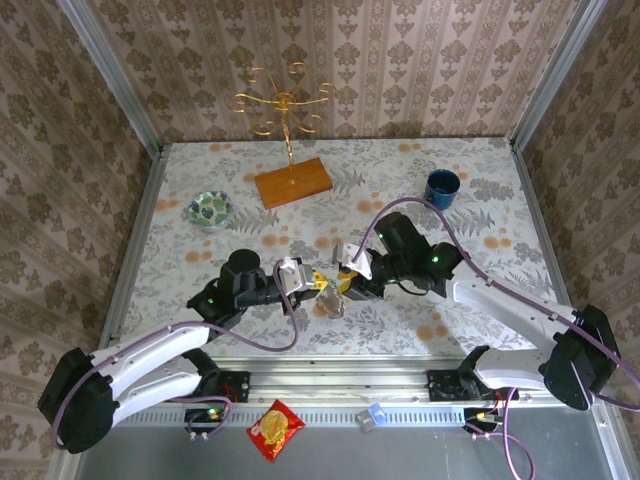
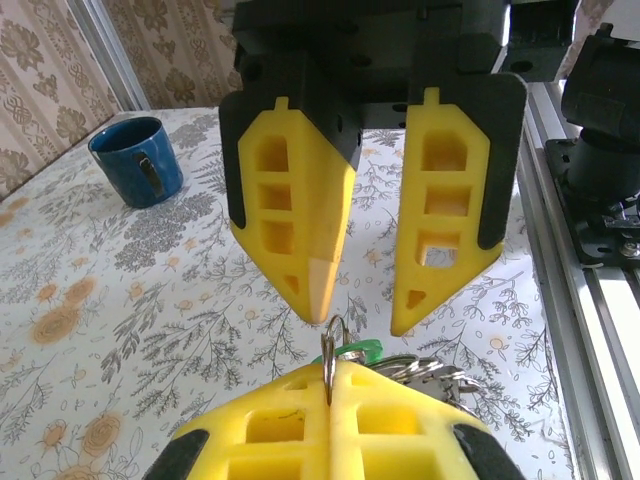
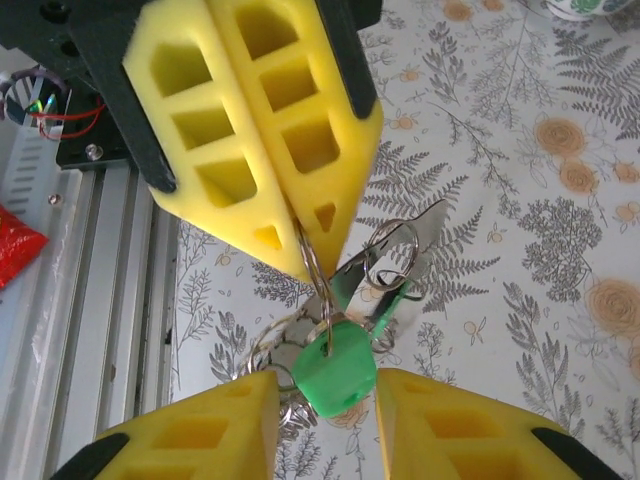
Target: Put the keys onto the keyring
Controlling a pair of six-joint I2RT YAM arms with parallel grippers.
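1. The left gripper (image 3: pixel 305 250) is closed. Its two yellow fingers press flat together and pinch a thin metal keyring (image 3: pixel 312 285) by its upper edge, above the flowered table (image 3: pixel 520 200).
2. A small bunch hangs on this keyring: a green-headed key (image 3: pixel 335 372), a silver key blade (image 3: pixel 415 235) and a smaller ring (image 3: pixel 390 250). A second green piece shows behind them; it may be the other key, but the bunch is too crowded to be sure.
3. The right gripper (image 2: pixel 358 318) faces the left one tip to tip with its jaws apart and grips nothing. The green head lies between its fingertips; whether it touches them I cannot tell.
4. From above, both grippers meet over the near middle of the table.
5. A blue cup (image 1: pixel 442 188) stands far right, a gold wire stand (image 1: pixel 285 110) at the back, and a patterned bowl (image 1: pixel 210 209) far left.
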